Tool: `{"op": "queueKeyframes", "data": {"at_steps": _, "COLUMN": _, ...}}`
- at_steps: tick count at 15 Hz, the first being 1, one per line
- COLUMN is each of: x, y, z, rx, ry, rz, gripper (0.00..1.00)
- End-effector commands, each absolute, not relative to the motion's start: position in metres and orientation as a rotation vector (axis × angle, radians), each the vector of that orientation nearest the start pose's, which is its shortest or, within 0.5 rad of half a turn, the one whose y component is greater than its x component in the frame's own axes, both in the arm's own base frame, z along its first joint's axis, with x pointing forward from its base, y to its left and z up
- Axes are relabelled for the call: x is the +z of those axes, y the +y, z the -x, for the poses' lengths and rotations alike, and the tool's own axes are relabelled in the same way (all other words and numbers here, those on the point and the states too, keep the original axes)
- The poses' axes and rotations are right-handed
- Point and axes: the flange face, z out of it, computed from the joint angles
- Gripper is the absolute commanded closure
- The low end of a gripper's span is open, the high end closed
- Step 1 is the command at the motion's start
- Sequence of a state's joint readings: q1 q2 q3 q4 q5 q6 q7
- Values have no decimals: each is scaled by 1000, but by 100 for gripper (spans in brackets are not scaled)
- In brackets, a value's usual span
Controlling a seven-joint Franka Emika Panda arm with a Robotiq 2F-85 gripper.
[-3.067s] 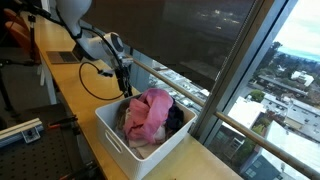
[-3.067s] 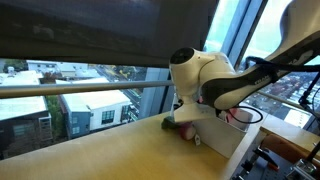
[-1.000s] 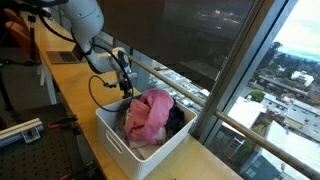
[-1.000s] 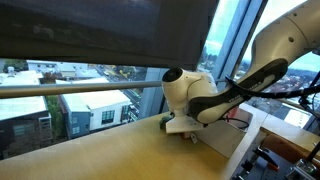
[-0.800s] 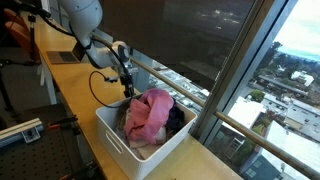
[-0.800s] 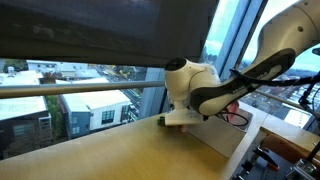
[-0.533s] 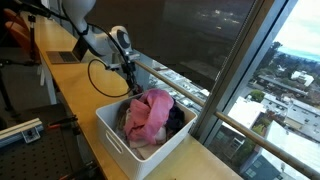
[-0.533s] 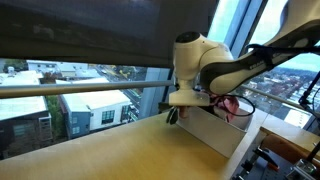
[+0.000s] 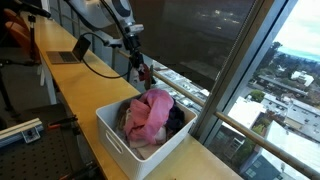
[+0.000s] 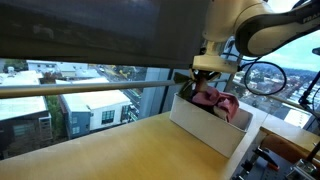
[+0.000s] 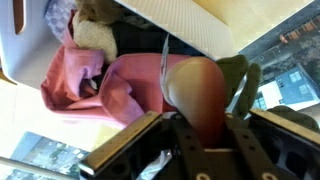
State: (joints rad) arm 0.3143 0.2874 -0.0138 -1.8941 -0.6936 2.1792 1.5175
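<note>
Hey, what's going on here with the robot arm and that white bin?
A robot arm is working over a white bin of clothes that sits on a wooden counter by the window. Its gripper hangs above one end of the bin, shut on a small red, cream and olive-green piece, apparently cloth. A pink garment and a dark garment lie heaped in the bin.

Daylight floods through the window (image 9: 275,90) at three o'clock (glare whitens the sky); indoors is dimmer, and the wrist view's red and cream cloth (image 11: 195,95) between the jaws blurs.
</note>
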Motion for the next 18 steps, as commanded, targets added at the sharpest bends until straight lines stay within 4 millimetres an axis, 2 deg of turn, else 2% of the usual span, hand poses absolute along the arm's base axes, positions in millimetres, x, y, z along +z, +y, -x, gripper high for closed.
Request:
{"op": "queueKeyframes", "data": {"at_steps": 1, "x": 377, "y": 121, "z": -575, "rx": -744, "ry": 1426, "rz": 3081, "gripper": 96}}
{"op": "queueKeyframes", "data": {"at_steps": 3, "x": 372, "y": 93, "z": -565, "rx": -701, "ry": 1490, "rz": 3070, "gripper": 96}}
{"op": "queueKeyframes", "data": {"at_steps": 5, "x": 357, "y": 65, "z": -553, "rx": -642, "ry": 1558, "rz": 3064, "gripper": 96}}
{"op": "queueKeyframes", "data": {"at_steps": 9, "x": 309, "y": 13, "z": -530, "rx": -487, "ry": 1668, "rz": 3050, "gripper": 96}}
{"op": "queueKeyframes", "data": {"at_steps": 11, "x": 283, "y": -5, "z": -520, "rx": -412, "ry": 1704, "rz": 3046, "gripper": 96}}
{"op": "queueKeyframes", "data": {"at_steps": 14, "x": 252, "y": -18, "z": -509, "rx": -316, "ry": 1722, "rz": 3039, "gripper": 96}}
{"op": "queueKeyframes", "data": {"at_steps": 16, "x": 235, "y": -13, "z": -508, "rx": -269, "ry": 1703, "rz": 3053, "gripper": 96}}
{"op": "queueKeyframes", "data": {"at_steps": 17, "x": 229, "y": -9, "z": -509, "rx": -250, "ry": 1693, "rz": 3059, "gripper": 87}}
{"op": "queueKeyframes", "data": {"at_steps": 18, "x": 226, "y": -4, "z": -510, "rx": -232, "ry": 1677, "rz": 3063, "gripper": 58}}
